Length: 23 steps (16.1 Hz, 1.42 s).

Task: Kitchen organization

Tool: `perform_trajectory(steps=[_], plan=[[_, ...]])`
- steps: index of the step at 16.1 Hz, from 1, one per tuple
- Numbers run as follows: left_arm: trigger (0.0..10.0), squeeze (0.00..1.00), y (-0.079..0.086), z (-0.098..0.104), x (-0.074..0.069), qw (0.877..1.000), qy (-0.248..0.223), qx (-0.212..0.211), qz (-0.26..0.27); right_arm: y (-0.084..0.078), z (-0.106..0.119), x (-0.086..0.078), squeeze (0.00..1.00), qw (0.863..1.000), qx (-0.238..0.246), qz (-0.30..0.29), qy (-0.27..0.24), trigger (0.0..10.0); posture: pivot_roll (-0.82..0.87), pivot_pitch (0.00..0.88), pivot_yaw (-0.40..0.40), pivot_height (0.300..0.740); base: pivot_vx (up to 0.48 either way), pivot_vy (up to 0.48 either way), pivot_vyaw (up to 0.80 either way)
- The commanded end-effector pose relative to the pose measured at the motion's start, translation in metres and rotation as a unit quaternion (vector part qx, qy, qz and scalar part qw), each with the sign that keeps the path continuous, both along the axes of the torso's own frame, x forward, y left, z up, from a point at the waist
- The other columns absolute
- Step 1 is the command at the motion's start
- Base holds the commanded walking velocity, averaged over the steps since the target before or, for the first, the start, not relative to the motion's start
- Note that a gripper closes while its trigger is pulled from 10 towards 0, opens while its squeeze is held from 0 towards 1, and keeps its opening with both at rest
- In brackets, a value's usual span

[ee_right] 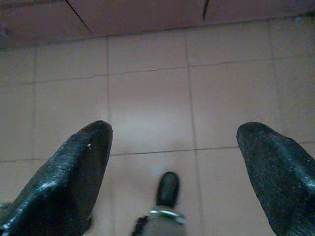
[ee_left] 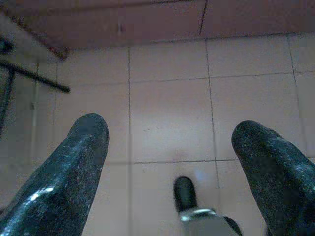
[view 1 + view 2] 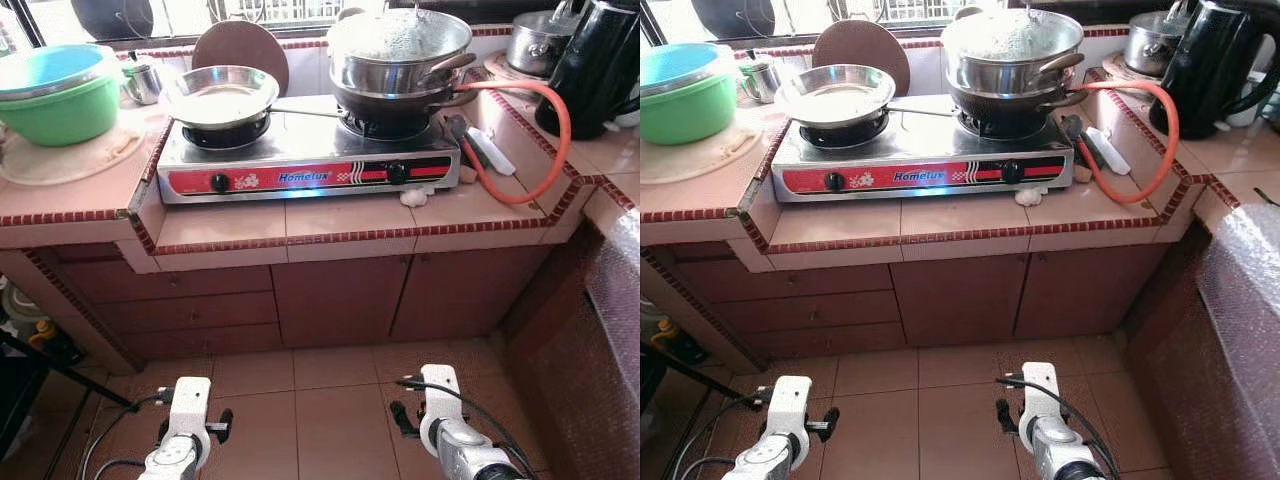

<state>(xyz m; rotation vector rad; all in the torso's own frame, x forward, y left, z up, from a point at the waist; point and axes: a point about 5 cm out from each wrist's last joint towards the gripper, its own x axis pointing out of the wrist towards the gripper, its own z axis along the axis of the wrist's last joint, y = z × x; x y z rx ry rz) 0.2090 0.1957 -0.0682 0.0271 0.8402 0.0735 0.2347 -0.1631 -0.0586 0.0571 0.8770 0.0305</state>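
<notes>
A two-burner steel stove (image 3: 305, 165) stands on the tiled counter (image 3: 340, 222). On its left burner rests a shallow steel pan (image 3: 220, 95). The right burner carries a dark wok with a lidded steel pot (image 3: 400, 45) stacked in it. Both arms hang low over the floor tiles in front of the cabinets (image 3: 340, 295): left arm (image 3: 185, 425), right arm (image 3: 445, 420). My left gripper (image 2: 172, 132) is open above bare tile. My right gripper (image 1: 174, 132) is also open, holding nothing.
A green bowl (image 3: 65, 110) with a blue basin in it sits at the counter's left. An orange gas hose (image 3: 550, 150), a black kettle (image 3: 595, 65) and a steel pot (image 3: 540, 40) are at the right. Something bubble-wrapped (image 3: 615, 290) juts in on the right; a black rack (image 3: 20, 375) stands left.
</notes>
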Motion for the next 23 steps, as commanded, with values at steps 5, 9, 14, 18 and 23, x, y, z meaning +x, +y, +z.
perform_trajectory(steps=[5,9,14,18,23], plan=[[10.0,0.0,-0.005,-0.007,-0.011,0.999,0.023,-0.03,0.013,-0.004,-0.001,-0.003,0.0,1.0,0.013,-0.018,0.008,10.0,-0.1,0.0,0.042,0.74,0.0,0.0,0.0],[10.0,0.0,-0.007,-0.006,-0.01,0.998,0.012,-0.06,0.017,-0.006,-0.006,-0.009,0.0,1.0,0.003,-0.008,0.027,10.0,-0.08,0.0,0.029,0.74,0.0,0.0,-0.71],[10.0,0.0,-0.003,-0.007,-0.01,0.999,0.024,-0.046,0.007,-0.011,-0.007,-0.012,0.0,0.999,-0.024,0.03,0.034,10.0,-0.09,0.0,0.055,0.74,0.0,0.0,-0.69],[10.0,0.0,-0.012,-0.011,-0.016,0.998,0.044,-0.038,-0.031,-0.011,-0.009,-0.015,0.0,0.999,-0.024,0.027,0.035,10.0,-0.11,0.0,0.065,0.74,0.0,0.0,-0.69],[10.0,0.0,-0.012,-0.011,-0.015,0.999,0.038,-0.026,-0.026,-0.009,-0.011,-0.019,0.0,0.998,-0.028,0.042,0.04,10.0,-0.11,0.0,0.05,0.74,0.0,0.0,-0.68]])
